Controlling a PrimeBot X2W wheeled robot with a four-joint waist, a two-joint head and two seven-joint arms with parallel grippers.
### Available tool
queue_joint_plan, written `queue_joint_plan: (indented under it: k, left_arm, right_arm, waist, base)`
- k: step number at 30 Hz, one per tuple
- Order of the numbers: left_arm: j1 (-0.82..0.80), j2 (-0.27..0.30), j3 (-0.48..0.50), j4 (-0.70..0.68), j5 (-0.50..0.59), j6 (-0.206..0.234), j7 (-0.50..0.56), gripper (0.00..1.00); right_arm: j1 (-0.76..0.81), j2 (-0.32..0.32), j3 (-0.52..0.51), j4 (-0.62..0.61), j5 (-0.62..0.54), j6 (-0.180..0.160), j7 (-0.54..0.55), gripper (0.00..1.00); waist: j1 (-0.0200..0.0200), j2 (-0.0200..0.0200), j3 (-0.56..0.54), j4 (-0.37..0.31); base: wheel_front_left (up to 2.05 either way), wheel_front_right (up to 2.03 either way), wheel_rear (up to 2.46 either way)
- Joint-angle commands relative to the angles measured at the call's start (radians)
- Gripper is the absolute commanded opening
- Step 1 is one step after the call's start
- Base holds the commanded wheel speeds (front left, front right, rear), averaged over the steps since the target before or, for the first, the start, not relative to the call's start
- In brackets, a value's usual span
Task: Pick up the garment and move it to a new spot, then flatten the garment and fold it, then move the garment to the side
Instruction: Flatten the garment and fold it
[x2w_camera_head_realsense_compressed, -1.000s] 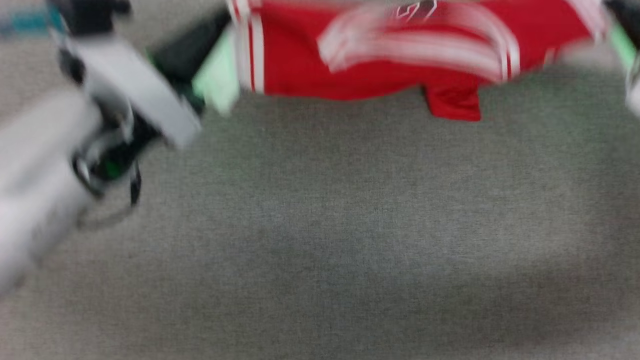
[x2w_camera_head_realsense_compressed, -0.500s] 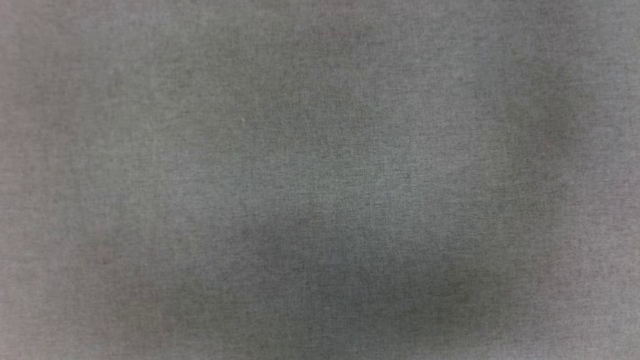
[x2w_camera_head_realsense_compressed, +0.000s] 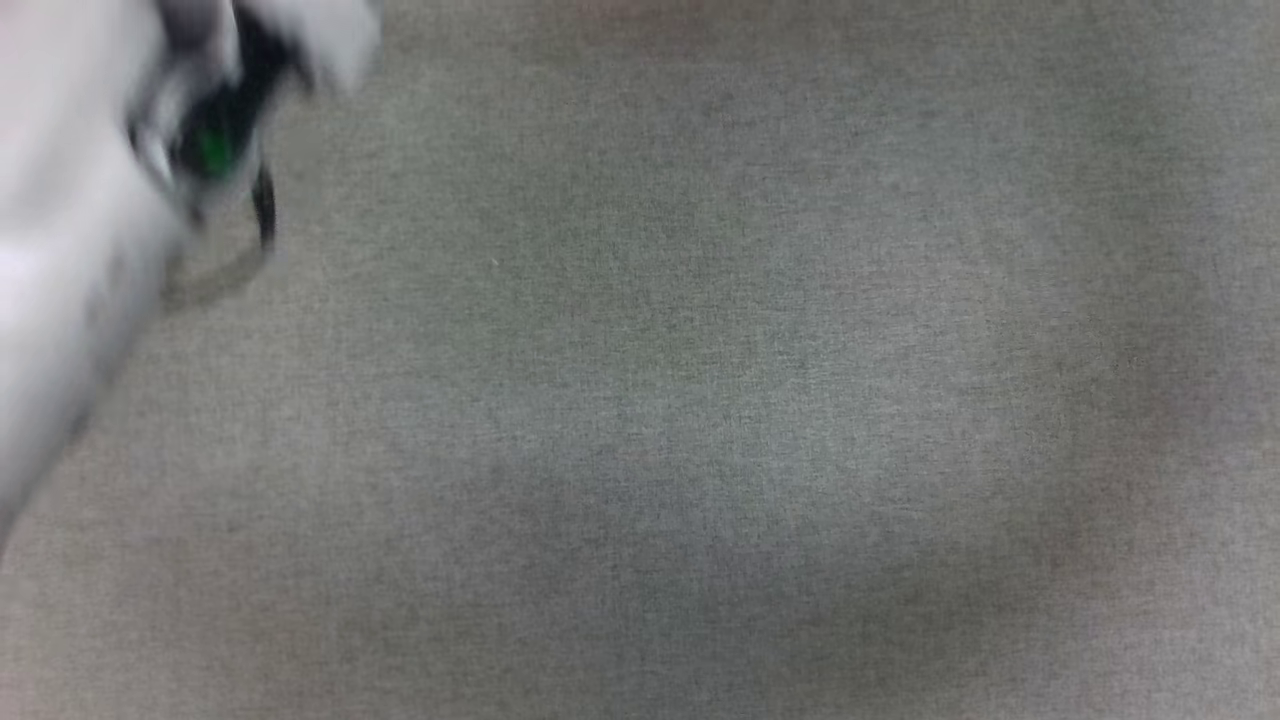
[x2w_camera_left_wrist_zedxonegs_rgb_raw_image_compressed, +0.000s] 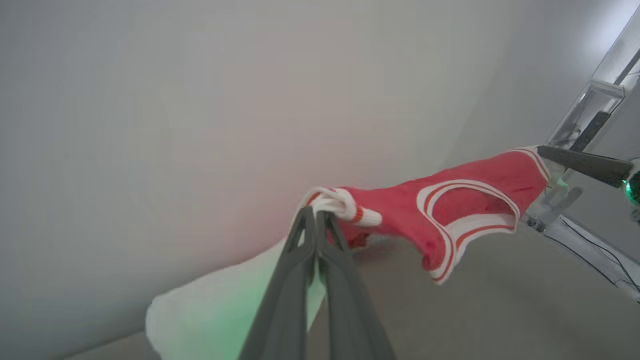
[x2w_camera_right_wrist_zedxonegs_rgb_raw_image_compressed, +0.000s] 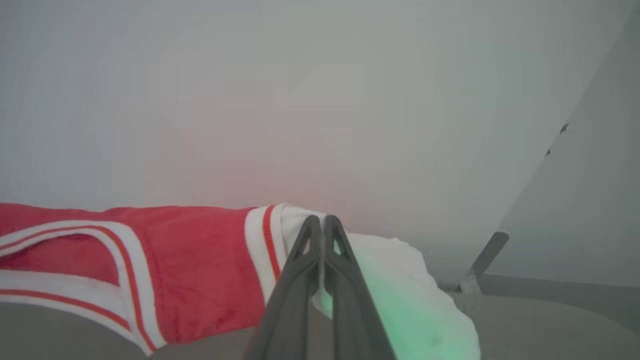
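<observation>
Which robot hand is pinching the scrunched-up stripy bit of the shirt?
The left gripper: the garment's striped trim bunches into a lump at its fingers. At the right gripper the trim lies flat.

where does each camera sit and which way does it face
Head view: on the head, facing down at the grey surface; pale left forearm upper left.
Left wrist view: along the left gripper, shut on the garment, toward a pale wall.
Right wrist view: along the right gripper, shut on the garment's other end.
Both wrist views share the garment.
</observation>
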Motion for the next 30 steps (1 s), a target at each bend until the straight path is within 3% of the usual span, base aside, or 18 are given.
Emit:
queue_joint_plan:
  k: [1, 8, 15, 21, 30]
  left_arm:
    - [0.075, 0.049, -0.04, -0.068, -0.041, -0.001, 0.02, 0.0]
    - [0.309, 0.208, -0.177, -0.318, -0.13, -0.002, 0.038, 0.0]
    - [0.499, 0.332, -0.223, -0.544, -0.132, -0.002, 0.031, 0.0]
    - [0.603, 0.409, -0.231, -0.669, -0.116, -0.002, 0.046, 0.0]
    - [0.79, 0.566, -0.233, -0.864, -0.107, -0.002, 0.052, 0.0]
  right_arm:
    - [0.104, -0.045, 0.06, -0.064, 0.061, -0.001, 0.044, 0.0]
    - [0.459, -0.214, 0.161, -0.357, 0.262, -0.001, 0.2, 0.0]
    - [0.792, -0.346, 0.102, -0.644, 0.366, -0.001, 0.337, 0.0]
    - [0.999, -0.383, 0.029, -0.808, 0.385, -0.001, 0.445, 0.0]
    - [1.314, -0.368, -0.132, -1.047, 0.393, -0.001, 0.597, 0.0]
  waist:
    - [0.0, 0.0, -0.012, 0.001]
    - [0.0, 0.0, -0.06, -0.007]
    - [0.0, 0.0, -0.121, -0.007]
    - [0.0, 0.0, -0.153, -0.011]
    - [0.0, 0.0, -0.177, -0.013]
  base:
    - [0.0, 0.0, 0.0]
    - [0.0, 0.0, 0.0]
    - [0.0, 0.0, 0.0]
    - [0.0, 0.0, 0.0]
    - [0.0, 0.0, 0.0]
